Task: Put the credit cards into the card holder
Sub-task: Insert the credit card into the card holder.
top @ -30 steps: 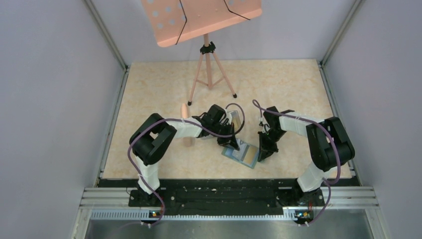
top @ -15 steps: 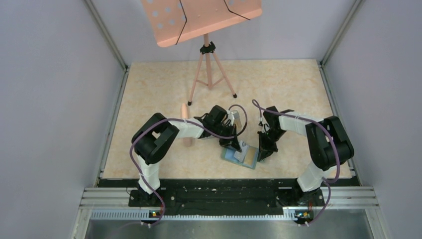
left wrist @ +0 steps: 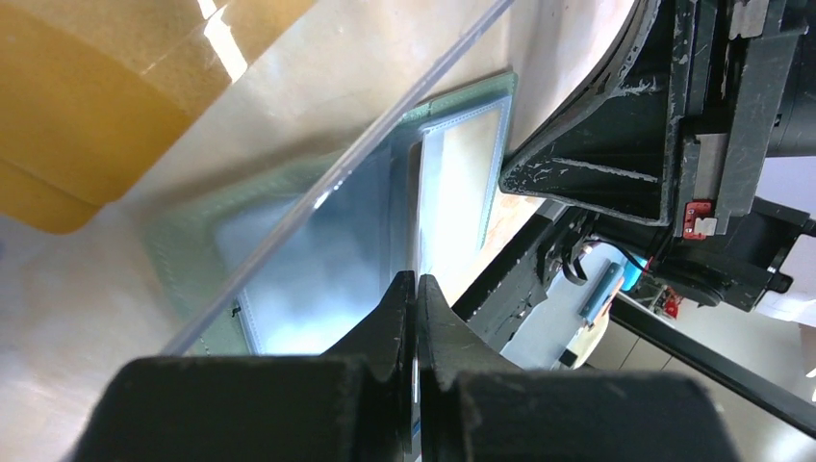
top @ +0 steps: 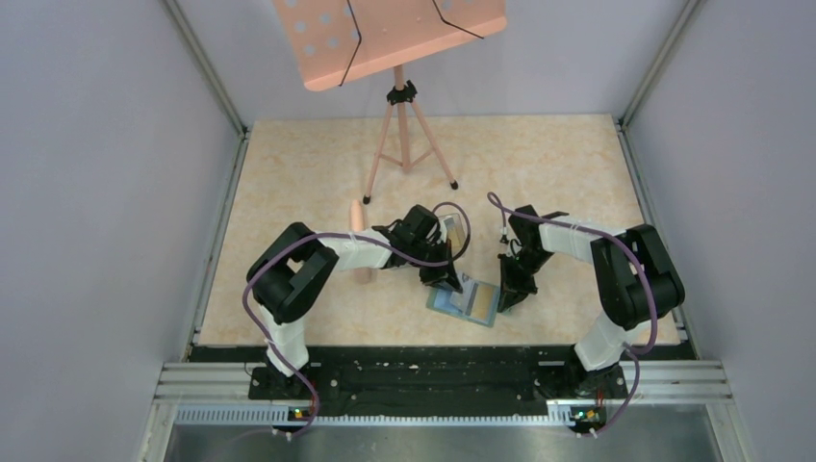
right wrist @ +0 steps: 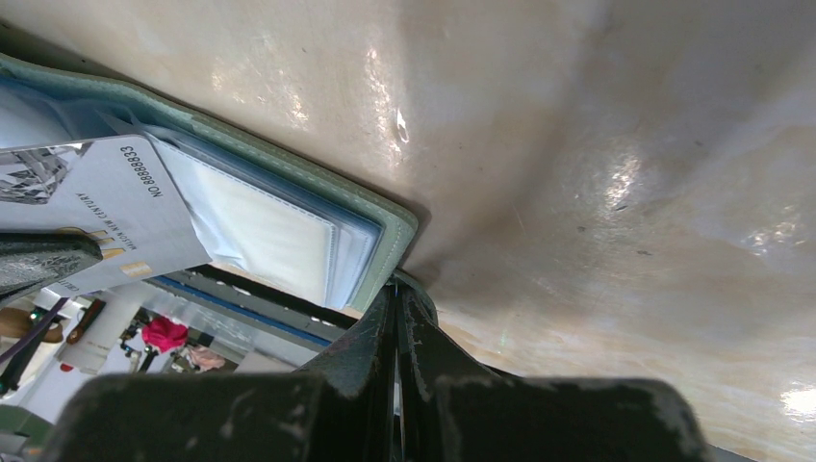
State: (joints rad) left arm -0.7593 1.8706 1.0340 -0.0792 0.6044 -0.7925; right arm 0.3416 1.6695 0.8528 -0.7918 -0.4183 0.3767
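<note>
Pinches a white-grey card (right wrist: 106,204) in clenched left tool (left wrist: 416,281), just ahead over open wallet (right wrist: 289,231) on bench (right wrist: 625,144). Presses clenched, empty right tool (right wrist: 395,298) against wallet rim. Likely handles light, stiff, slick; best gripped by 1 short edge, fed flat into a soft sleeve.

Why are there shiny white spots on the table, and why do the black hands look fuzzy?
Right wrist view: light glare leaves bright patches on the glossy table; the right hand is too near the lens, so blurry. Left wrist view: the left hand is blurred too, and glare streaks the orange-yellow card. Top view: even light, everything sharp.
</note>
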